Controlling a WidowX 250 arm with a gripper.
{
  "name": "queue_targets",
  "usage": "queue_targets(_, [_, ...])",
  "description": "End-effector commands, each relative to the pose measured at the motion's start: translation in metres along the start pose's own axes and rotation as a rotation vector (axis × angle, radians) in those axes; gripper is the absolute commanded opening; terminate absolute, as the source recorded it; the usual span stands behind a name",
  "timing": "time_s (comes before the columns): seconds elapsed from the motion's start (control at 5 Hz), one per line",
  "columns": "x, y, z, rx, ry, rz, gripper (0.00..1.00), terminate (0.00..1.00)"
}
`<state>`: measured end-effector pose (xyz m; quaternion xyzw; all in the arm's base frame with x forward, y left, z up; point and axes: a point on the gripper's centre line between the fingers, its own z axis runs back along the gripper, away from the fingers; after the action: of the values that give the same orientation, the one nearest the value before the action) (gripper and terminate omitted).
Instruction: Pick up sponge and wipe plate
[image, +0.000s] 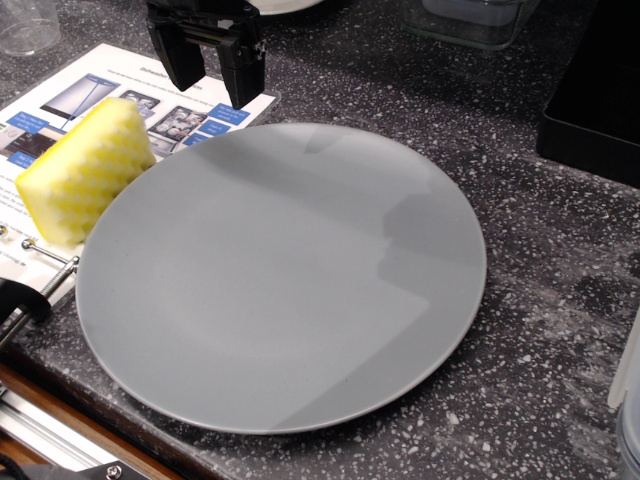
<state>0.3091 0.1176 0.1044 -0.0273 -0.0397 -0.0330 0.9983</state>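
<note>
The yellow sponge (85, 170) with a wavy ridged face lies at the left, against the left rim of the large round grey plate (290, 280). The plate fills the middle of the view on the dark speckled counter. My gripper (213, 80) hangs at the top, above and behind the sponge and beyond the plate's far-left rim. Its two black fingers (180, 55) stand apart with nothing between them. It touches neither the sponge nor the plate.
A printed leaflet (170, 110) lies under the sponge and gripper. A clear glass (28, 25) stands top left, a clear container (470, 20) top middle, a black box (600, 100) at the right. A metal clamp (40, 280) sits at the counter's left edge.
</note>
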Motion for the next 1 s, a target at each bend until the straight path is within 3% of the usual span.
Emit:
queue_targets(0.0, [0.0,0.0,0.0,0.0,0.0,0.0,1.0,0.0])
queue_targets(0.4, [-0.009,0.033,0.035,0.048,-0.026,0.059,1.0,0.0])
queue_targets(0.8, [-0.02,0.067,0.049,0.096,0.029,0.067,1.0,0.0])
